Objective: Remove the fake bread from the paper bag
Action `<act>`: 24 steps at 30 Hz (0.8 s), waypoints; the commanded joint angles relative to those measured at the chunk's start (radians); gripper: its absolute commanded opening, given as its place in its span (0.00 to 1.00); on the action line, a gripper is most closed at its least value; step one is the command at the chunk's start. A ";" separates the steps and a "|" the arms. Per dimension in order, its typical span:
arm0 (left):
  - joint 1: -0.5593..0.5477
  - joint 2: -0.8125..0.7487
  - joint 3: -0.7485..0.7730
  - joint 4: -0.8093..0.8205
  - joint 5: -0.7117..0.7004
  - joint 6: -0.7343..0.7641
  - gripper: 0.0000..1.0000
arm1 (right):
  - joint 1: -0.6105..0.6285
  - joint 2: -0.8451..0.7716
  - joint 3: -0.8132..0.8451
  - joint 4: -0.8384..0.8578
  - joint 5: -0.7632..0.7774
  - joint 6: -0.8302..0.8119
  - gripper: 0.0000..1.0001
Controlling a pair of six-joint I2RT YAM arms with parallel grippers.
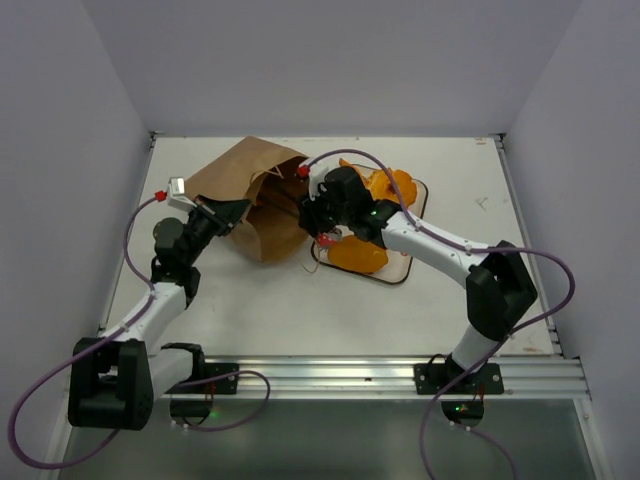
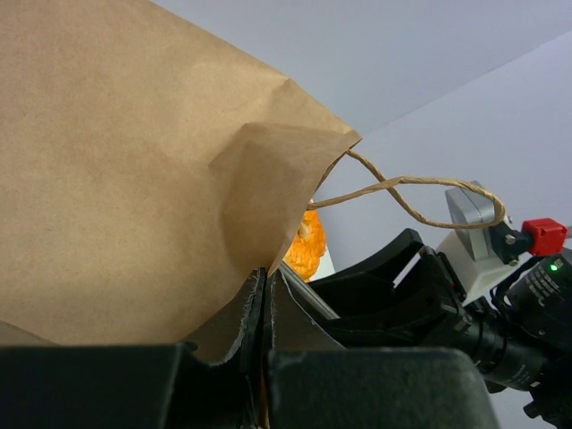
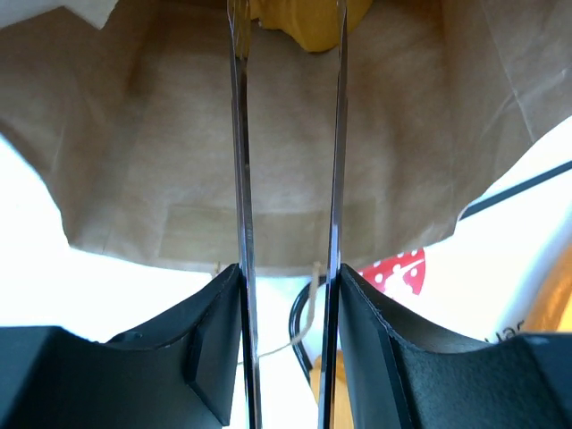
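Right fingers [image 3: 210, 349] part open near fake bread [image 3: 295, 18] inside paper bag [image 3: 134, 134], left fingers [image 2: 375, 393] clamping rim

One paper bag [image 1: 250, 200] lies near the table's [image 1: 300, 310] far edge, left of middle. One tray [image 1: 404, 268] sits just beside it, toward the middle. On the tray there is one oval loaf [image 1: 358, 257] at the near edge and an orange heap [image 1: 390, 185] at the far edge, too hidden to count. One more bread piece [image 3: 304, 22] shows inside the bag. Two string handles are in plain sight. There are two arms: the left arm [image 1: 150, 305] and the right arm [image 1: 450, 250].
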 commanded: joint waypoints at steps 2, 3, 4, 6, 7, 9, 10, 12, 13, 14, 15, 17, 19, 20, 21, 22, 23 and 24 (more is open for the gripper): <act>-0.005 0.004 0.022 0.042 -0.026 0.018 0.02 | -0.007 -0.085 -0.036 0.022 -0.009 -0.023 0.47; -0.005 0.006 0.021 0.042 -0.026 0.020 0.02 | -0.010 -0.099 -0.043 0.024 -0.012 -0.023 0.46; -0.005 0.010 0.022 0.042 -0.026 0.018 0.01 | -0.012 -0.103 -0.050 0.024 -0.015 -0.025 0.46; -0.005 0.018 0.019 0.049 -0.021 0.015 0.01 | -0.015 -0.108 -0.052 0.021 -0.020 -0.025 0.46; -0.005 0.019 0.017 0.057 -0.020 0.012 0.01 | -0.015 -0.105 -0.050 0.019 -0.023 -0.025 0.46; -0.005 0.024 0.019 0.063 -0.012 0.006 0.02 | -0.015 -0.093 -0.043 0.016 -0.037 -0.019 0.46; -0.005 0.024 0.020 0.065 -0.009 0.004 0.01 | -0.015 -0.075 -0.033 0.016 -0.038 -0.011 0.46; -0.005 0.023 0.024 0.065 0.002 0.000 0.02 | -0.015 -0.054 -0.021 0.018 -0.046 0.000 0.46; -0.005 0.021 0.024 0.063 0.003 0.001 0.02 | -0.013 -0.035 -0.007 0.018 -0.048 0.009 0.46; -0.005 0.019 0.022 0.062 0.006 -0.002 0.02 | -0.015 -0.024 0.000 0.016 -0.054 0.015 0.46; -0.005 0.015 0.021 0.062 0.008 -0.002 0.02 | -0.015 -0.012 0.008 0.016 -0.057 0.021 0.46; -0.005 0.013 0.019 0.065 0.011 -0.013 0.02 | -0.013 0.021 0.034 0.012 -0.058 0.036 0.45; -0.005 0.009 0.016 0.074 0.011 -0.019 0.02 | -0.013 0.042 0.058 0.010 -0.058 0.046 0.46; -0.005 0.009 0.014 0.079 0.012 -0.028 0.02 | -0.013 0.060 0.065 0.010 -0.060 0.050 0.46; -0.005 0.010 0.014 0.082 0.012 -0.031 0.02 | -0.012 0.070 0.072 0.010 -0.060 0.052 0.46; -0.005 0.009 0.014 0.091 0.014 -0.037 0.02 | -0.012 0.079 0.086 0.009 -0.061 0.059 0.45; -0.004 0.010 0.014 0.095 0.018 -0.046 0.02 | -0.012 0.094 0.091 0.012 -0.061 0.061 0.45; -0.005 0.010 0.013 0.099 0.020 -0.049 0.02 | -0.012 0.102 0.105 0.013 -0.060 0.066 0.46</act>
